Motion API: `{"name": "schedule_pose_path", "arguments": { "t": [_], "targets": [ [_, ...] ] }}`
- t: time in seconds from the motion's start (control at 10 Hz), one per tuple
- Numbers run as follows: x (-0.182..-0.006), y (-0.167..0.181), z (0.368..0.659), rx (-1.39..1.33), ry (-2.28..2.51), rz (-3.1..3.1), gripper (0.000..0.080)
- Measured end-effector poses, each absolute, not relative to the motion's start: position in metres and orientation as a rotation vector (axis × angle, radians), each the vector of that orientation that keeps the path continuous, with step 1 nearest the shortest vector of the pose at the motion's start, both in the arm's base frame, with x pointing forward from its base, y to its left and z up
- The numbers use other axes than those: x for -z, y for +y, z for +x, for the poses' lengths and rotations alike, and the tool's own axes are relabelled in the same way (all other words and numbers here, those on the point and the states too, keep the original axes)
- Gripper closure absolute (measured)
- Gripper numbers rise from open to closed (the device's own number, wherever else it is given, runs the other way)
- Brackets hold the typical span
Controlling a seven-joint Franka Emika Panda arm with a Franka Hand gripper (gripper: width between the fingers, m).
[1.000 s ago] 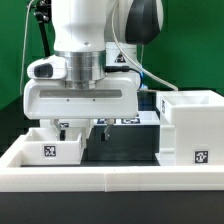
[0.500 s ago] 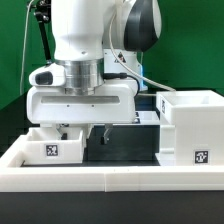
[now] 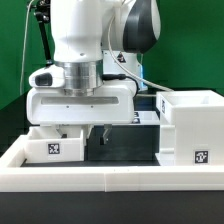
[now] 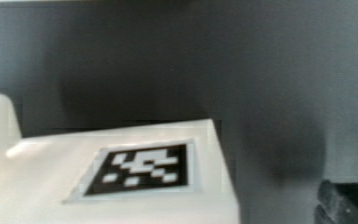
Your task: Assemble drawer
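A small white plastic drawer tray (image 3: 55, 146) sat at the black tabletop's (image 3: 122, 152) near corner, exterior view's left, tagged side facing the near edge. The gripper (image 3: 82, 131) hung vertically over it, fingers spread apart, gripping nothing.

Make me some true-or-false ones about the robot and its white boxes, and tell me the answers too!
1. The tall box stands at the exterior view's right. True.
2. The small tray sits inside the tall box. False: it lies on the table at the exterior view's left, apart from the box.
3. The tool hangs right over the small tray. True.
4. The table is red. False: it is black.
5. The tall box carries a black-and-white marker tag. True.
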State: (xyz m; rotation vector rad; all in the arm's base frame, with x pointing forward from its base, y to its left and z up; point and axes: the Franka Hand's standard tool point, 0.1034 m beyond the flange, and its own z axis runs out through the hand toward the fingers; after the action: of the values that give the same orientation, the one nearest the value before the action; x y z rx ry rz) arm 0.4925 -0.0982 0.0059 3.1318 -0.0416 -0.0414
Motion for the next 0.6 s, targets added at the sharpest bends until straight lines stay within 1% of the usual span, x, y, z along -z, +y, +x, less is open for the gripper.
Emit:
{"name": "schedule_pose_path", "arguments": {
  "t": [0.6],
  "targets": [
    [-0.0041,-0.0967,0.4897,0.032,0.026,3.128,0.0150]
  ]
}}
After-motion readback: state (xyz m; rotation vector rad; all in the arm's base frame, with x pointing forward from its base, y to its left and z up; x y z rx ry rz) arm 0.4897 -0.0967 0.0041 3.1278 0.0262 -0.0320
